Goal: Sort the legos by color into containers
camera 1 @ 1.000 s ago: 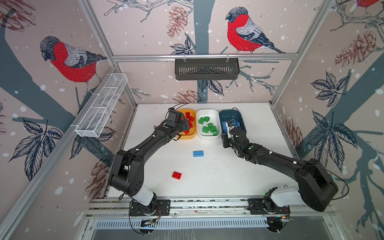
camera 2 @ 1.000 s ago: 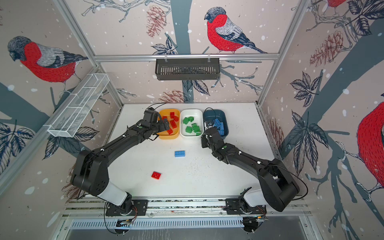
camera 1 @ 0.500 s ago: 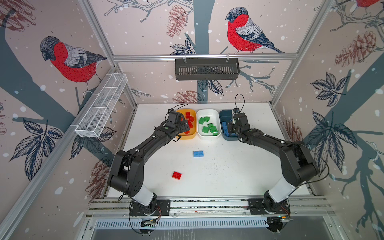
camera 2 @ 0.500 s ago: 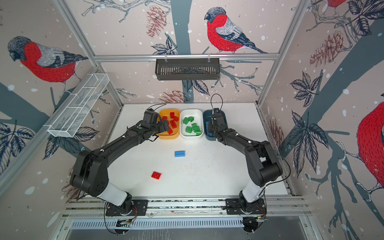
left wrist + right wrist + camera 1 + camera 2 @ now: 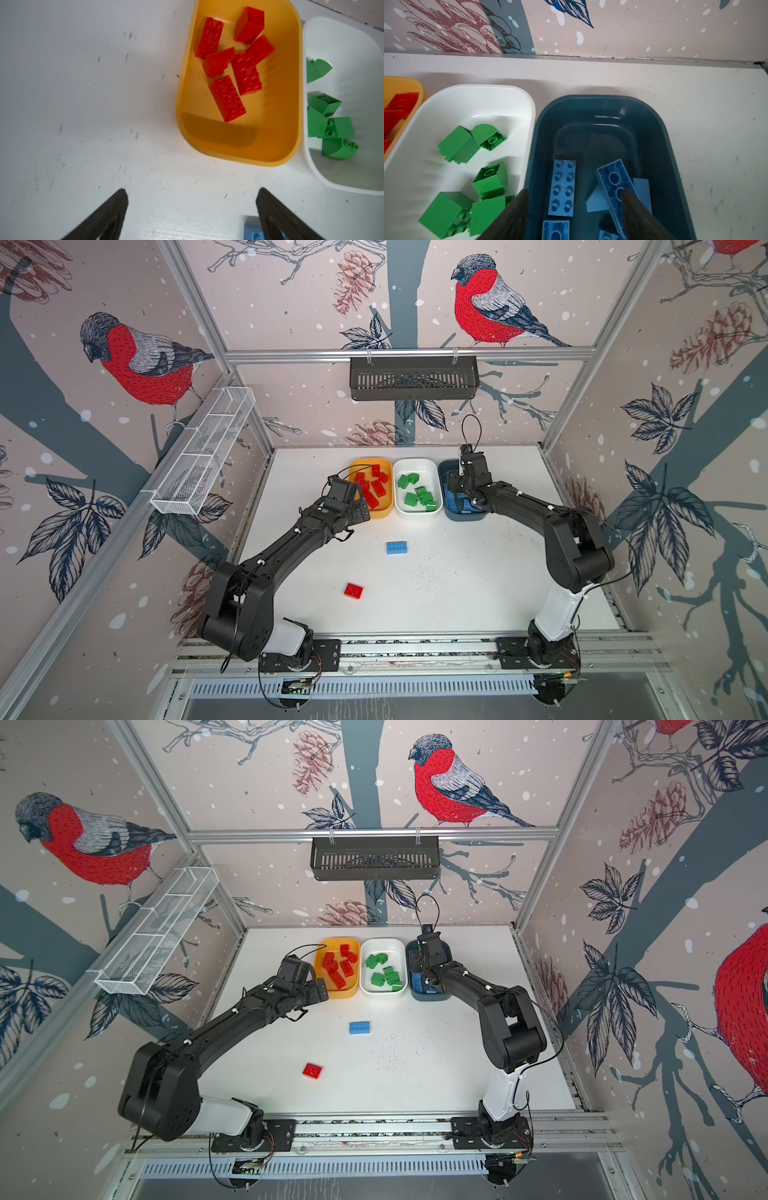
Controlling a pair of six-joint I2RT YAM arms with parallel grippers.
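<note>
the white table [image 5: 457,593] is being shared by two black arms and three tubs, which are being shown in a row near the back wall in both top views. the yellow-orange tub [image 5: 380,515] is being seen at the left of the row, the white tub [image 5: 417,515] in the middle and the dark teal tub [image 5: 461,517] at the right, each just beside the next.

the left gripper [image 5: 192,191] is being held over bare table just in front of the yellow-orange tub, with its jaws being carried wide apart and nothing between them. the right gripper [image 5: 575,193] is being held low over the dark teal tub with its fingers spread. one fingertip [image 5: 633,203] is being shown against a tilted blue brick [image 5: 614,178], but no clamp on it is being seen.

red legos [image 5: 228,97] are being contained in the yellow-orange tub, green legos [image 5: 458,143] in the white tub and blue legos [image 5: 561,187] in the dark teal tub. two bricks are being left loose on the table: a blue brick [image 5: 397,547] near the middle and a red brick [image 5: 353,590] nearer the front, both well apart from the tubs.
</note>
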